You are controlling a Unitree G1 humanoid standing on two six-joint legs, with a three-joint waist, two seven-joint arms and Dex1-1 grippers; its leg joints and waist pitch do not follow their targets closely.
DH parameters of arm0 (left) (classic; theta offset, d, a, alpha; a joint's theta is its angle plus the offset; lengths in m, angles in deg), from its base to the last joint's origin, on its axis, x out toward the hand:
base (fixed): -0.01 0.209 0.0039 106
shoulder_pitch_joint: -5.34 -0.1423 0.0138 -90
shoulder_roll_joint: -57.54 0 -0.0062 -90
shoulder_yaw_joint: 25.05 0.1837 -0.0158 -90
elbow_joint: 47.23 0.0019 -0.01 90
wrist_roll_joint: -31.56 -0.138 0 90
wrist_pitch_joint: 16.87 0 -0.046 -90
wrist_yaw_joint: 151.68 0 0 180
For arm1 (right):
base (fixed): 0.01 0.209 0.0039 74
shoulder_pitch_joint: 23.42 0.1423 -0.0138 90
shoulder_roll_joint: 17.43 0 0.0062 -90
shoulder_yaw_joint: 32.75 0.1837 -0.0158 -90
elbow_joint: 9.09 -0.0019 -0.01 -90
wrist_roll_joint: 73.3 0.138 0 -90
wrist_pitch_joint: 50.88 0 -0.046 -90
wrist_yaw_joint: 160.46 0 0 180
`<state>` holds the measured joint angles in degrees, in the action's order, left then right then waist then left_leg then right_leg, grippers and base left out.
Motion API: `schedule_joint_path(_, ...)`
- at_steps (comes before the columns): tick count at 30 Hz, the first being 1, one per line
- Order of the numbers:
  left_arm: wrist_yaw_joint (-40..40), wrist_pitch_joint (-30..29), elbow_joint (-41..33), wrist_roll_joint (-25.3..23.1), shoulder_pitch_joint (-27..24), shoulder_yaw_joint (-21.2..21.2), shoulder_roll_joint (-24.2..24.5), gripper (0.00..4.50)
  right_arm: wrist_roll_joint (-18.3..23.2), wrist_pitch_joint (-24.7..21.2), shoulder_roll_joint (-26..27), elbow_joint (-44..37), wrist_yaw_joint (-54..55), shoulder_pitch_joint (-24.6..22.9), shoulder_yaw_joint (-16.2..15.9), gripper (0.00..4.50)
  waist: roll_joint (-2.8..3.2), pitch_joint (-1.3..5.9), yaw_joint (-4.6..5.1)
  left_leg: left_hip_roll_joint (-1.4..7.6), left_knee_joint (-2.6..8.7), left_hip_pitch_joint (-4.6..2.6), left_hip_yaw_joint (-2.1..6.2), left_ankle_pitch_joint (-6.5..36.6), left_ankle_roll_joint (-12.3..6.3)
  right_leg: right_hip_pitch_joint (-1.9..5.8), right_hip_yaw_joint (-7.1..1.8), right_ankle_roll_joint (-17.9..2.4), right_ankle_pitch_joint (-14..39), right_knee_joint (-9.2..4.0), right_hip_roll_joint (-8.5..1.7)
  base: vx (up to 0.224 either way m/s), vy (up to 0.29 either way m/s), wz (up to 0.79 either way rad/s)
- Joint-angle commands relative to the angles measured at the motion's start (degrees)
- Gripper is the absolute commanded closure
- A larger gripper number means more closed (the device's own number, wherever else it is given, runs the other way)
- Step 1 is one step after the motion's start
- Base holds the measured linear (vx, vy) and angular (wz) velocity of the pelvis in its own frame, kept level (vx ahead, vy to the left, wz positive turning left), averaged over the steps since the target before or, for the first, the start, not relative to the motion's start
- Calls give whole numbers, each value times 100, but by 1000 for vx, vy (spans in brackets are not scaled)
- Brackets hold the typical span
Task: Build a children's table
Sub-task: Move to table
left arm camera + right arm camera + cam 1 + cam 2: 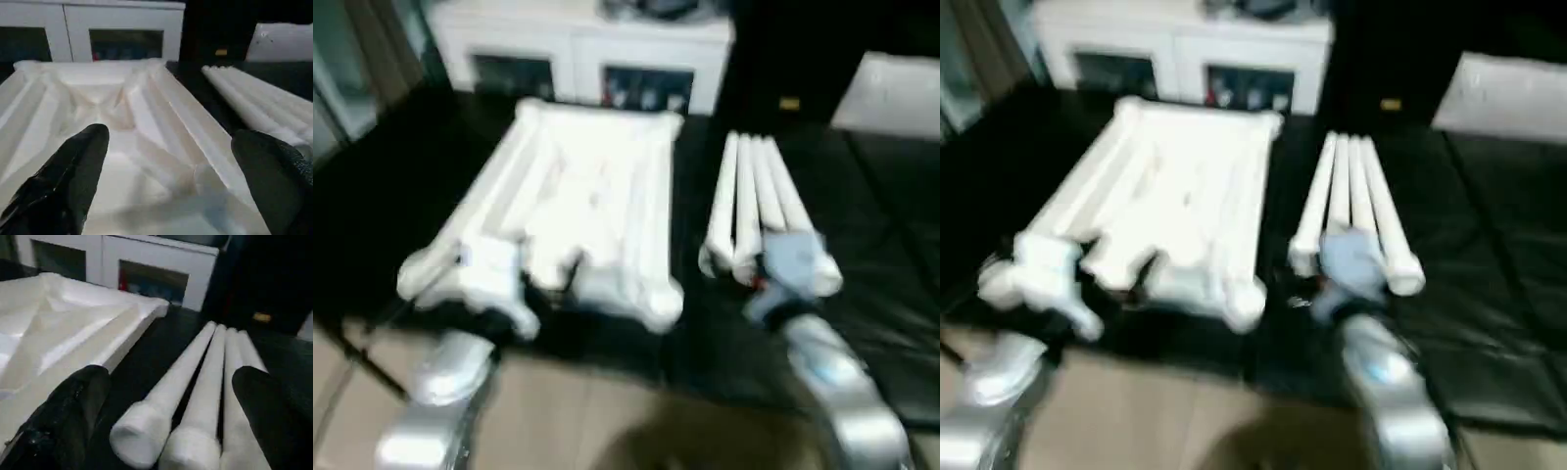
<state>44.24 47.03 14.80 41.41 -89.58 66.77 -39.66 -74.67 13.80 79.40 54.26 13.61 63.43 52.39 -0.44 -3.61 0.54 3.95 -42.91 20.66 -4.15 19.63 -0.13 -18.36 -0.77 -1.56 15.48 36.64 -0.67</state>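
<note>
1. Your table top (587, 211) lies upside down on the black mat (891, 284), ribbed underside facing up, on the robot's left half of the work area. Its long sides run away from the robot toward the white cabinet (578, 44) at the back.

2. The four legs (759, 211) lie side by side, touching one another, on the mat to the right of the top, with a strip of bare mat between the two. Their long axes also run away from the robot, thick ends nearest you and thin ends toward the cabinet.

3. Your left gripper (166, 161) hangs over the near edge of the table top. You can see in the left wrist view that its two black fingers (73, 176) are spread wide with nothing between them; the ribbed underside lies ahead of and below them. Whether a finger touches the plastic, you cannot tell.

4. Your right gripper (166, 416) sits at the near, thick ends of the legs. In the right wrist view its fingers (73, 411) are likewise spread wide and hold nothing; the leg ends lie in the gap between the fingers, the table top's right edge just beyond the one on the inner side.

5. The cabinet has dark glass-fronted compartments and stands just behind the far edge of the top.
</note>
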Motion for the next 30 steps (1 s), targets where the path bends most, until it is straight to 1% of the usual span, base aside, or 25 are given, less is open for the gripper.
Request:
schedule_joint_path(1,-21,83,45,-51,-107,-15,66,6,47,98,-45,-210,-194,-109,-207,0,86,123,-106,384,618,265,88,-1131,-157,290,-234,-1430,2260,-906,-648,203,63,4)
schedule_joint_path(2,-22,87,44,-53,-110,-18,66,6,58,94,-44,-215,-203,-120,-208,0,216,171,-80,472,870,220,76,-1235,-177,297,-52,-1268,2017,-836,-494,203,63,4)
schedule_joint_path(3,-22,76,39,-60,-115,-24,76,6,100,71,-27,-221,-223,-143,-202,0,257,21,-20,659,1209,139,195,-445,-246,116,97,-1029,2019,-737,-261,187,113,2)
schedule_joint_path(4,-13,39,23,-71,-121,-37,93,6,150,-42,11,-257,-218,-168,-178,0,305,281,270,1287,1366,-347,745,471,-690,-131,139,-550,531,60,-238,199,99,3)
schedule_joint_path(5,18,16,1,-20,-142,-68,89,6,232,-301,13,-299,-253,-175,-172,0,362,387,252,1255,1232,-464,809,-526,-1074,-216,144,-434,-50,145,-309,199,99,3)
schedule_joint_path(6,29,13,-6,-10,-148,-71,98,6,257,-349,9,-308,-277,-173,-177,0,348,488,253,1216,887,-643,859,-3693,-1741,-462,38,-61,-994,145,-488,214,53,4)
schedule_joint_path(7,129,-52,-56,54,-198,-57,190,6,388,-487,-27,-344,-450,-152,-225,0,257,520,177,1115,658,-667,850,-6615,-1680,-540,-166,353,-1722,13,-681,122,63,4)
schedule_joint_path(8,129,-52,-56,54,-198,-57,190,6,388,-487,-27,-344,-450,-152,-225,0,156,505,180,811,665,-435,672,-6845,-1264,-373,-246,487,-2193,-146,-752,122,63,4)
schedule_joint_path(9,236,-75,-95,79,-246,-7,295,6,452,-499,-53,-364,-540,-130,-257,0,67,516,140,587,674,-232,516,-6218,-1026,-191,-263,474,-2557,-211,-725,39,59,-5)
schedule_joint_path(10,314,-92,-124,68,-290,45,389,6,471,-480,-76,-371,-584,-107,-278,0,-55,565,52,354,727,52,242,-4679,-722,152,-267,455,-3777,-126,-648,0,0,0)
schedule_joint_path(11,345,-111,-130,66,-309,75,433,6,473,-447,-115,-361,-632,-90,-296,0,-72,540,4,332,799,132,171,-3867,-580,201,-262,479,-4222,-169,-650,0,0,0)
schedule_joint_path(13,360,-106,-134,90,-338,87,450,6,455,-421,-136,-326,-674,-65,-323,0,36,379,-27,552,1081,61,173,-1113,118,182,-110,104,-3175,-307,-677,0,0,0)
schedule_joint_path(16,311,88,-54,-41,-305,158,419,6,410,-457,-112,-238,-630,-65,-325,0,120,244,3,745,1307,-46,225,916,377,107,-95,-670,-309,-434,-658,-47,-1,3)
schedule_joint_path(17,301,89,-44,-57,-297,164,421,6,411,-471,-108,-235,-621,-67,-321,0,125,239,-7,756,1314,-61,211,1132,386,79,-112,-746,10,-460,-661,-80,1,6)
schedule_joint_path(18,135,61,110,-181,-195,158,371,6,467,-598,-13,-210,-508,-97,-229,0,152,189,10,835,1233,-296,-11,1694,708,-189,-295,-670,952,-617,-591,-112,3,0)
schedule_joint_path(19,125,57,118,-183,-190,154,366,6,472,-604,-6,-209,-502,-98,-223,0,33,116,-63,717,1134,-357,-230,2135,818,-299,-409,-449,2485,-787,-637,-100,9,-19)
schedule_joint_path(20,-72,39,273,-194,-68,60,251,6,514,-716,74,-201,-396,-124,-128,0,26,123,-98,723,1003,-495,-351,2196,881,-456,-520,-308,3092,-890,-619,-100,9,-19)
schedule_joint_path(21,-163,60,332,-197,15,11,203,6,483,-736,64,-206,-364,-130,-119,0,-30,117,-149,683,889,-446,-414,2009,700,-385,-711,-40,3896,-992,-698,-68,44,-50)
schedule_joint_path(22,-258,9,378,-183,124,-42,153,6,455,-763,70,-222,-320,-143,-108,0,-75,166,-232,673,834,-300,-425,1523,459,-217,-955,130,3896,-1033,-791,-52,106,-69)
schedule_joint_path(23,-306,36,395,-273,178,-28,184,6,445,-772,78,-230,-305,-149,-103,0,-59,185,-270,669,848,-222,-389,1329,372,-155,-1029,157,3744,-1030,-802,-52,106,-69)
schedule_joint_path(24,-341,63,405,-377,222,-4,230,6,441,-776,92,-237,-296,-151,-100,0,-16,204,-278,673,907,-287,-418,1364,323,-283,-1024,143,3292,-985,-640,-36,132,-65)
schedule_joint_path(25,-357,84,410,-410,247,12,228,6,420,-781,85,-253,-312,-155,-119,0,73,256,-212,747,1147,-444,-445,1472,536,-453,-744,145,2258,-758,-272,-30,116,-54)
schedule_joint_path(27,-361,78,407,-363,254,-3,180,6,397,-776,64,-265,-336,-149,-148,0,213,325,-132,1038,1379,-595,-433,1612,1359,-622,-243,189,607,-336,46,-29,120,-51)
schedule_joint_path(28,-391,22,397,-280,254,-60,101,6,386,-799,47,-280,-355,-132,-176,0,306,344,-106,1464,1654,-502,-407,1239,1612,-609,30,175,38,-60,-3,-42,92,-41)
schedule_joint_path(30,-415,-8,395,-252,253,-86,64,6,386,-817,42,-287,-363,-124,-184,0,356,352,-138,2104,1966,-210,-537,354,1304,-574,405,118,-476,306,-259,-47,45,-40)
